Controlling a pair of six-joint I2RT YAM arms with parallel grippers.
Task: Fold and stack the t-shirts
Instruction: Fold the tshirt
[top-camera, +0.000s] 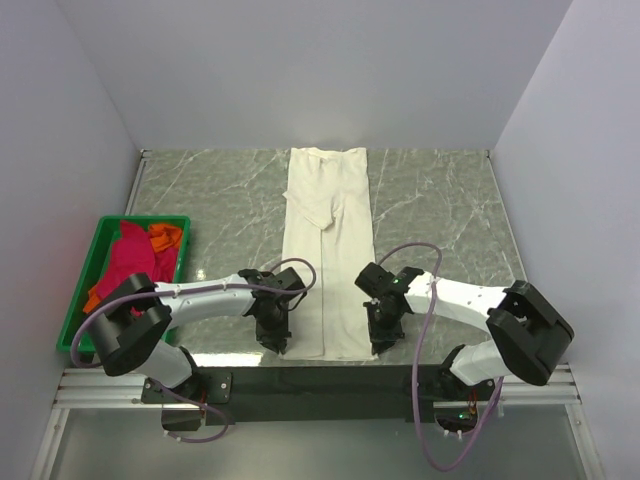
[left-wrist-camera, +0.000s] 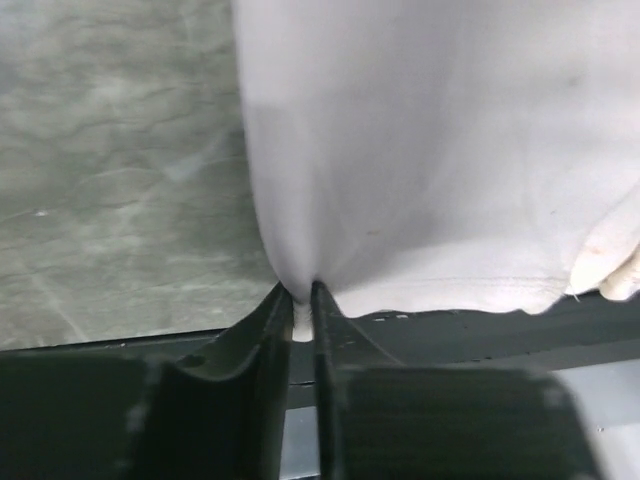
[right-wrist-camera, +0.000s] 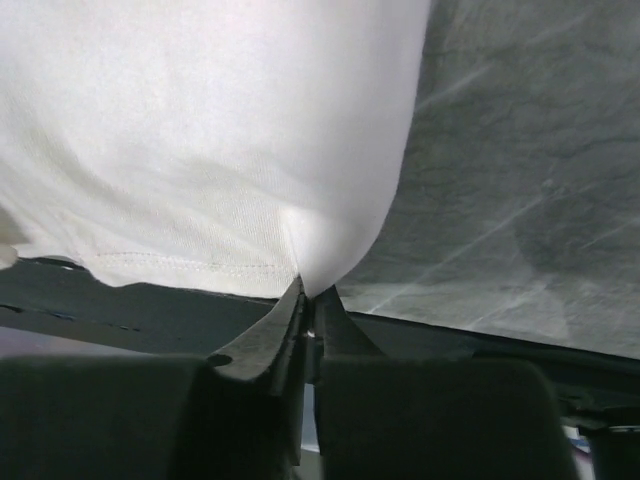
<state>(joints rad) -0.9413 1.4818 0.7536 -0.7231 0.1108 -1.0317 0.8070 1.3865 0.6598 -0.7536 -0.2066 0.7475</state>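
My left gripper (left-wrist-camera: 303, 295) and right gripper (right-wrist-camera: 308, 295) each pinch a near hem corner of the cream t-shirt (top-camera: 327, 250). It lies as a long, soft strip down the middle of the grey marbled table (top-camera: 210, 200). At my left, a green plastic crate (top-camera: 145, 219) holds a crumpled pink t-shirt (top-camera: 130, 262) and an orange t-shirt (top-camera: 166, 237).

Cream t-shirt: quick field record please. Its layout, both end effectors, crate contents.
shirt: cream t-shirt, folded into a long strip, flat on table
left end effector: shut on its near left corner
right end effector: shut on its near right corner
green crate: at the table's left side, holds pink shirt and orange shirt
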